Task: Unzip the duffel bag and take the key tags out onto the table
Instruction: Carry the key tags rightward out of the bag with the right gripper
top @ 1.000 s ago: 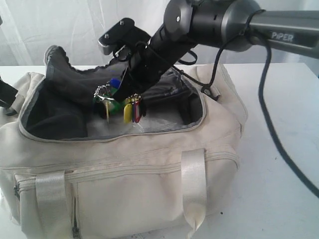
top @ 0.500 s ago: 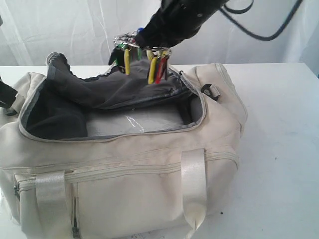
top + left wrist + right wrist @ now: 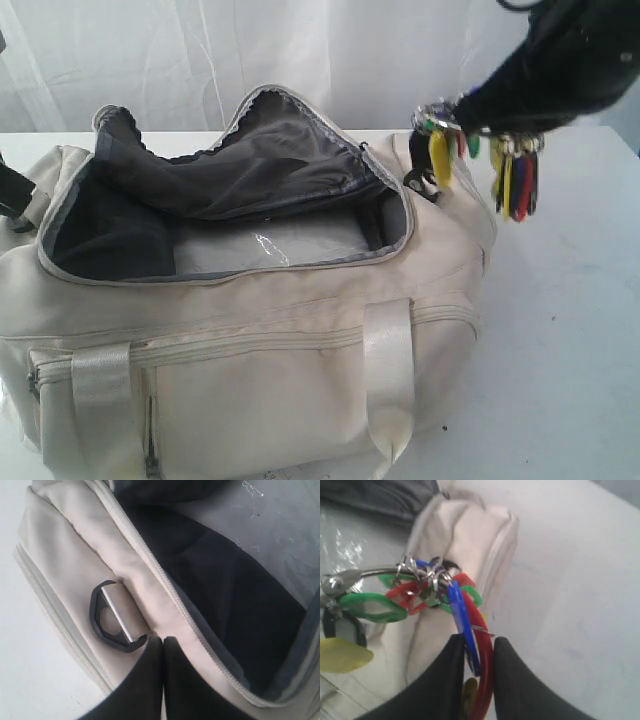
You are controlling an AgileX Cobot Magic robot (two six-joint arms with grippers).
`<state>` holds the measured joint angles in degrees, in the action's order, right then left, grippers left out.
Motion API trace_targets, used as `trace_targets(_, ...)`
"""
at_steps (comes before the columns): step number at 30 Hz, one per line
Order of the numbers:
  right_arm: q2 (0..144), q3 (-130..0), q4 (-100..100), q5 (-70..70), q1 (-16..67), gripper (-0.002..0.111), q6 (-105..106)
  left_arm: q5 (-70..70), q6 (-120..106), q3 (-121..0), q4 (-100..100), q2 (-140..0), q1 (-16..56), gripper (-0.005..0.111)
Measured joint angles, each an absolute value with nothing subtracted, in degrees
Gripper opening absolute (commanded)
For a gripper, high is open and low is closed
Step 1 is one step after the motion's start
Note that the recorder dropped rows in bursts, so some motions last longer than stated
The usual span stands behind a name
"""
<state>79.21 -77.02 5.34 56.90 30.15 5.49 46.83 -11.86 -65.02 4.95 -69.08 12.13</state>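
The cream duffel bag [image 3: 250, 370] stands on the white table [image 3: 570, 350] with its top unzipped and the dark grey lining showing. My right gripper [image 3: 487, 118] is shut on the key tags [image 3: 515, 185], a bunch of red, blue, yellow and green tags on metal rings. It hangs in the air over the bag's right end. In the right wrist view the fingers [image 3: 507, 665] clamp the blue and red key tags [image 3: 460, 605] above the bag's end [image 3: 475, 535] and the table [image 3: 570, 580]. My left gripper [image 3: 163, 640] is shut at the bag's rim [image 3: 65, 555].
A black D-ring buckle [image 3: 112, 617] sits on the bag's end beside my left fingertips, and another D-ring [image 3: 420, 182] is on the right end. A clear plastic sheet [image 3: 270, 245] lies in the bag's bottom. Satin handles [image 3: 390, 370] hang down the front. A white curtain [image 3: 200, 50] hangs behind.
My right gripper lifted the key tags up out of the bag's opening, then carried them right to above the bag's right end. The left gripper and bag stayed put.
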Motion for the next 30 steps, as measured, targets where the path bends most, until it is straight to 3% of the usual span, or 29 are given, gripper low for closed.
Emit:
trace_targets(16,76.4,-57.4,12.5,44.8,19.7,0.000,-6.6,46.8,-11.9,-65.0,6.6,-69.1,12.1,0.000)
trace_targets(30,70.4,-48.3,15.7,44.2,19.0,0.000,-7.2,46.8,-11.9,-65.0,9.5,-69.1,12.1,0.000)
